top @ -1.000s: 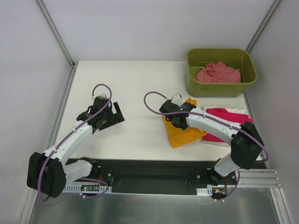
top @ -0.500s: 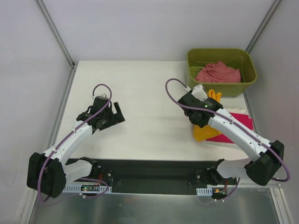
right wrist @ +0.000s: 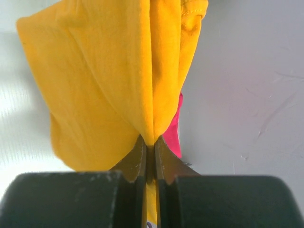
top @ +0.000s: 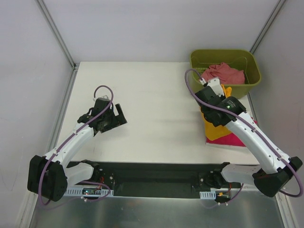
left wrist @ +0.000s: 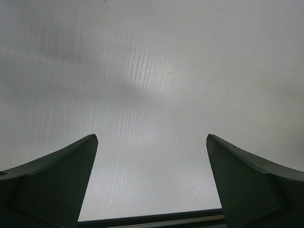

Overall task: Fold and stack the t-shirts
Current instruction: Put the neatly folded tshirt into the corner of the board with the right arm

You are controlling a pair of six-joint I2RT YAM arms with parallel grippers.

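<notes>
Plain, single colour each: orange-yellow shirt (right wrist: 95, 80), magenta shirt (top: 227, 139), dusty salmon-pink shirt (top: 222, 74). Bin (top: 247, 88) olive-green, table (top: 152, 85) white, faintly ribbed. Arms (top: 71, 142) white with black joints, cables (top: 185, 80) purple.

The surface (top: 152, 99) is a plain white rectangular board with a faint ribbed texture, closed in by pale walls on its left, far and right sides. An olive-green bin (top: 242, 90) stands directly on it in the far right corner. A folded magenta t-shirt (top: 221, 138) lies flat on a folded white one by the right near edge, on the near side of the bin. A black strip (top: 152, 178) runs along the near edge.
</notes>
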